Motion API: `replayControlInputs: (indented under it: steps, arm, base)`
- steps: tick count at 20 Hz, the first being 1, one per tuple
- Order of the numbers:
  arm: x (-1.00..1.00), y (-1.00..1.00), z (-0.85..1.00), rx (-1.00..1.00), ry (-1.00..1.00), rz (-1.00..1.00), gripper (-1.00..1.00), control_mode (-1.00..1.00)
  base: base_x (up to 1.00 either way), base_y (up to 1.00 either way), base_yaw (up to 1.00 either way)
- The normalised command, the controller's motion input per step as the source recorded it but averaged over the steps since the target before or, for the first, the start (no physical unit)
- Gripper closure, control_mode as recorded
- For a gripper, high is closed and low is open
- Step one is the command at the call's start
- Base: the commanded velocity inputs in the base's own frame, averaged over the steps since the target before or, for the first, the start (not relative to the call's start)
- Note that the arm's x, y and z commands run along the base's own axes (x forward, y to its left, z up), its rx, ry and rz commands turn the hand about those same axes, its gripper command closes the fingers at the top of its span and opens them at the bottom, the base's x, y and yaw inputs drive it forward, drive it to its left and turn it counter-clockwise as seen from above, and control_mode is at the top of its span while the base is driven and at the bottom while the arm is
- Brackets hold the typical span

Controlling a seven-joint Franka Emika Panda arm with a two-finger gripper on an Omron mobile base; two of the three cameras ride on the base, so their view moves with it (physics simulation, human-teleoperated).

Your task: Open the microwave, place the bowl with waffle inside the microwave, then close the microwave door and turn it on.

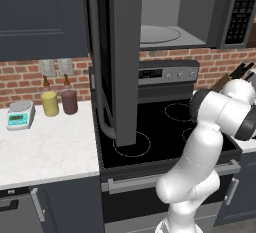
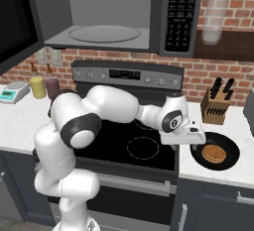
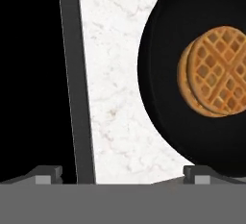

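Microwave door (image 1: 120,62) stands swung open on the microwave (image 2: 119,12); the bowl with waffle (image 2: 215,151) rests on the tabletop (image 2: 218,173) right of the stove, unlifted, the hand (image 2: 197,138) spread open and empty beside its rim; loading, closing, starting remain.

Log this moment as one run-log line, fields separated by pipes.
microwave door: swung open | bowl with waffle: on counter right of stove | gripper: open, above bowl's left rim, nothing held | microwave: nothing inside
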Motion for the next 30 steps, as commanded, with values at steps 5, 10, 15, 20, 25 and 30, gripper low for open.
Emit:
replayControlInputs:
  steps: [5,10,15,20,25,30]
  arm:
    - [0.37,-0.12,-0.30,0.00,0.03,0.00,-1.00,-1.00]
    - [0.23,-0.12,-0.20,0.00,0.00,0.00,-1.00,-1.00]
    - [0.12,-0.14,-0.15,0.00,0.00,0.00,-1.00,-1.00]
    - [0.04,-0.10,-0.29,0.00,0.00,0.00,-1.00,-1.00]
    - [0.04,-0.10,-0.31,0.00,0.00,0.00,-1.00,-1.00]
    - [0.00,-0.06,-0.11,0.00,0.00,0.00,-1.00,-1.00]
  base:
    - [0.00,0.00,0.00]
    - [0.00,0.00,0.00]
    - [0.00,0.00,0.00]
    - [0.00,0.00,0.00]
    - [0.00,0.00,0.00]
    - [0.00,0.00,0.00]
